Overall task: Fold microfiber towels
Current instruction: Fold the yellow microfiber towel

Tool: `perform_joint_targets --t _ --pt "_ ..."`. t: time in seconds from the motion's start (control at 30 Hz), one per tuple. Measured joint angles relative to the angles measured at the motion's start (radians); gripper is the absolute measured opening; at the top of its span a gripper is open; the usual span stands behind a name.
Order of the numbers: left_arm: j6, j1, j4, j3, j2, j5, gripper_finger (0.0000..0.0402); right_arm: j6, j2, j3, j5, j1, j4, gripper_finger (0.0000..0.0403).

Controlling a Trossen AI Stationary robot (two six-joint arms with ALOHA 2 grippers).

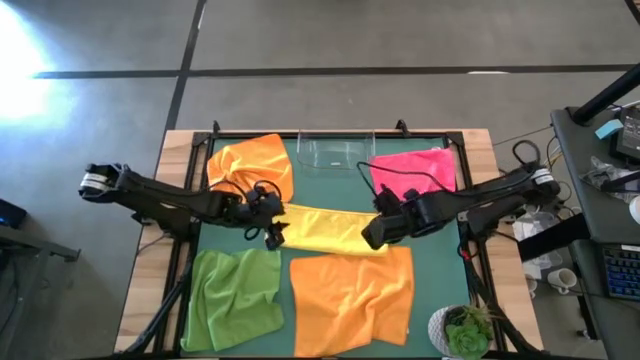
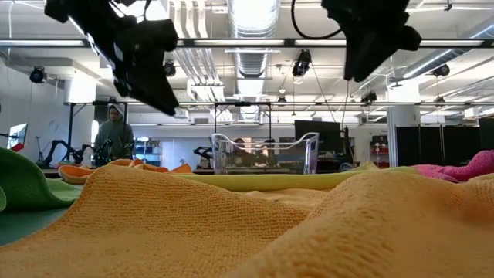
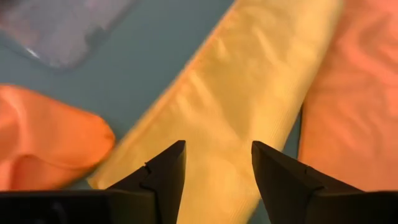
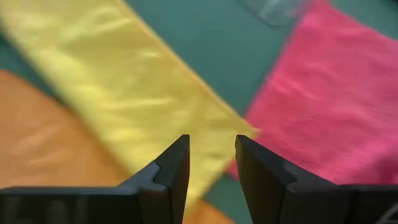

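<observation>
A yellow towel (image 1: 325, 228) lies mid-table as a long folded strip running left to right. My left gripper (image 1: 275, 235) hovers open over its left end (image 3: 186, 162), and my right gripper (image 1: 375, 235) hovers open over its right end (image 4: 217, 124). Both are raised clear of the cloth, as the low view shows, with nothing between the fingers. Flat on the mat lie an orange towel (image 1: 252, 165) at the far left, a hot pink towel (image 1: 412, 172) at the far right, a lime green towel (image 1: 235, 298) at the near left and a second orange towel (image 1: 352, 300) near the front.
A clear plastic bin (image 1: 335, 152) stands at the far edge between the orange and pink towels. A potted plant (image 1: 465, 332) sits at the near right corner. Bare green mat (image 1: 330, 185) shows between the bin and the yellow strip. A person (image 2: 114, 135) stands in the room behind.
</observation>
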Motion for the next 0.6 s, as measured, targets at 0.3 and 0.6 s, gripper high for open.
perform_joint_targets --t 0.3,0.6 --pt "-0.014 -0.001 0.059 -0.053 0.112 0.014 0.0113 -0.163 0.045 -0.022 -0.117 0.002 0.223 0.0121" --pt "-0.014 -0.001 0.06 -0.066 0.243 0.048 0.0023 -0.17 0.132 -0.024 -0.142 0.005 0.213 0.0121"
